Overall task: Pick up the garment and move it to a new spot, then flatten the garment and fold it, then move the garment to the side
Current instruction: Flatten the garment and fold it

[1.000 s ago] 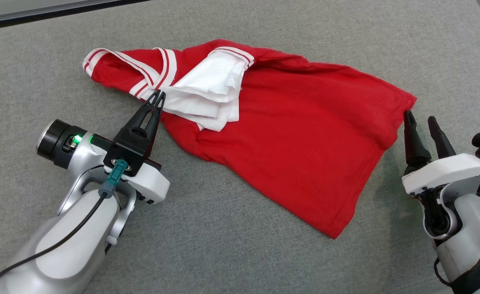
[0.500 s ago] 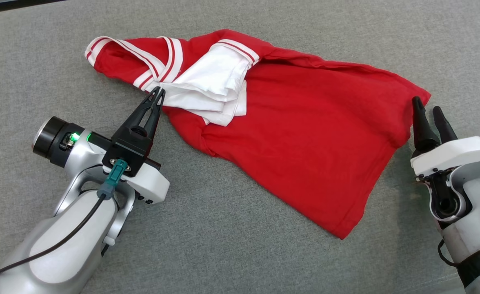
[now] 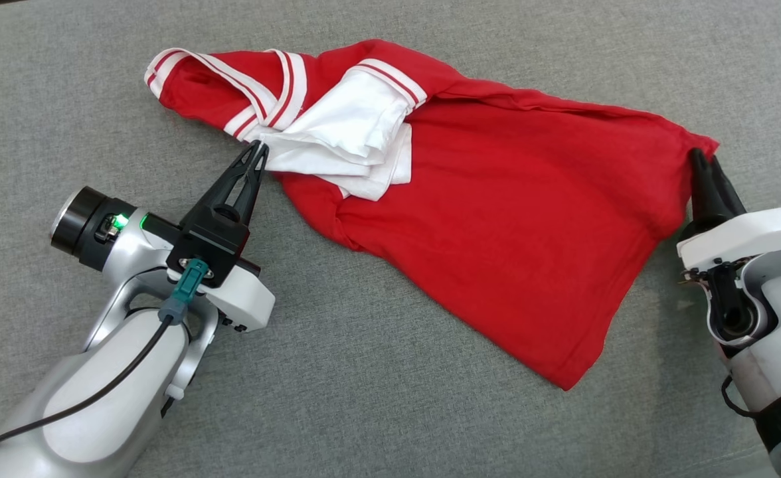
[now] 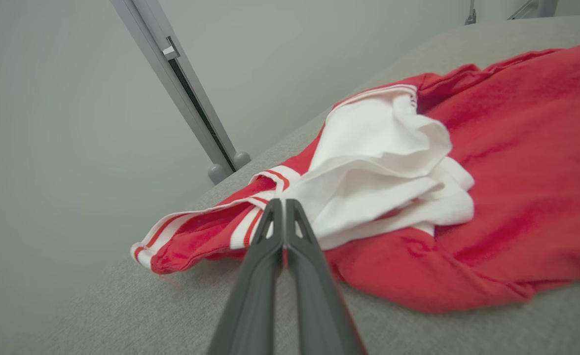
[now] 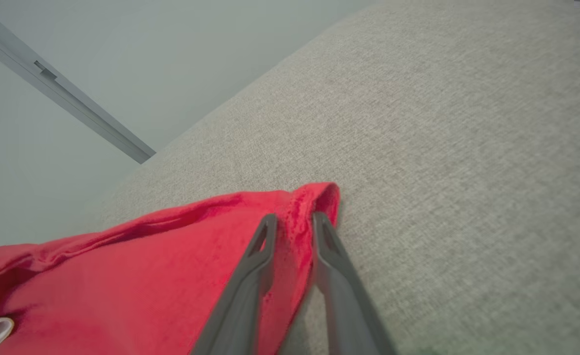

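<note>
The garment (image 3: 497, 212) is a red top with white striped trim and a bunched white part, lying crumpled on the grey fabric surface (image 3: 364, 411). My left gripper (image 3: 256, 149) is at the garment's near left edge, shut on the cloth where the striped trim meets the white part. The left wrist view shows its tips (image 4: 284, 204) pressed together against that trim. My right gripper (image 3: 702, 161) is at the garment's far right corner. In the right wrist view its fingers (image 5: 294, 222) pinch a fold of the red hem (image 5: 314, 197) between them.
The grey fabric surface stretches on all sides of the garment, with bare room in front (image 3: 377, 411) and to the right (image 5: 467, 148). A pale wall with a slanted metal rail (image 4: 191, 98) stands beyond the far edge.
My right gripper has moved forward onto the garment's right corner and its fingers have closed from wide apart onto the hem. The head camera has shifted. The left gripper keeps its hold.
</note>
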Robot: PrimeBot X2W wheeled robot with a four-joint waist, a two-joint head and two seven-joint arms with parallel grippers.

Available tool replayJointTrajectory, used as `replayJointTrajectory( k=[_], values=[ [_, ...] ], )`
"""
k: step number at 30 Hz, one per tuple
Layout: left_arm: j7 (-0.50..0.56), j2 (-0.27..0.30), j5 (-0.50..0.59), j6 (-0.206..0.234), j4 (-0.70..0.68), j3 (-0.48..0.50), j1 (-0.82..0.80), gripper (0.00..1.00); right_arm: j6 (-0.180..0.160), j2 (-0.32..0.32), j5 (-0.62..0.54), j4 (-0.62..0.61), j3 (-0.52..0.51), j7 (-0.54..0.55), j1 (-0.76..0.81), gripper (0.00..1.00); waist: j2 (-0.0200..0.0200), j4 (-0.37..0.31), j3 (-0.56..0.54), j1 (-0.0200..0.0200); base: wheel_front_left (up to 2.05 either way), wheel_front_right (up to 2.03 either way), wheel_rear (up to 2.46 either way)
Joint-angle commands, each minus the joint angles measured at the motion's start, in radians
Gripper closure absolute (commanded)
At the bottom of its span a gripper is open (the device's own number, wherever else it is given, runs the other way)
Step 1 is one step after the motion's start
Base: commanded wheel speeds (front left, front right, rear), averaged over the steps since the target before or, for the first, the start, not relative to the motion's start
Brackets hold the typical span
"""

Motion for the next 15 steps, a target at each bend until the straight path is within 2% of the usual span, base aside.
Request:
replayJointTrajectory(
  k=[1, 6, 7, 8, 10, 15],
  values=[
    [-0.001, 0.009, 0.007, 0.005, -0.004, 0.0, -0.013, 1.0, 0.0, -0.009, 0.006, 0.007, 0.002, -0.011, -0.012, 0.65, 0.0, 0.001, 0.001, 0.0, 0.0, 0.0, 0.0],
    [0.006, 0.016, 0.011, 0.008, -0.008, -0.004, -0.017, 1.0, 0.0, -0.016, 0.034, 0.029, 0.018, -0.027, -0.033, 0.61, 0.0, 0.005, 0.009, 0.0, 0.0, 0.0, 0.0],
    [0.007, 0.016, 0.009, 0.009, -0.009, -0.004, -0.018, 1.0, 0.0, -0.018, 0.039, 0.033, 0.022, -0.029, -0.036, 0.65, 0.0, 0.006, 0.01, 0.0, 0.0, 0.0, 0.0],
    [0.007, 0.016, 0.008, 0.009, -0.01, -0.004, -0.02, 1.0, 0.0, -0.02, 0.045, 0.036, 0.027, -0.03, -0.039, 0.74, 0.0, 0.007, 0.012, 0.0, 0.0, 0.0, 0.0],
    [0.008, 0.018, 0.006, 0.011, -0.01, -0.004, -0.021, 1.0, 0.0, -0.021, 0.053, 0.04, 0.036, -0.035, -0.044, 1.0, 0.0, 0.009, 0.014, 0.0, 0.0, 0.0, 0.0],
    [-0.006, 0.016, -0.009, 0.016, -0.005, 0.009, -0.023, 1.0, 0.0, -0.038, 0.076, 0.019, 0.056, -0.045, -0.053, 1.0, 0.0, 0.011, 0.003, 0.0, 0.0, 0.0, 0.0]
  ],
)
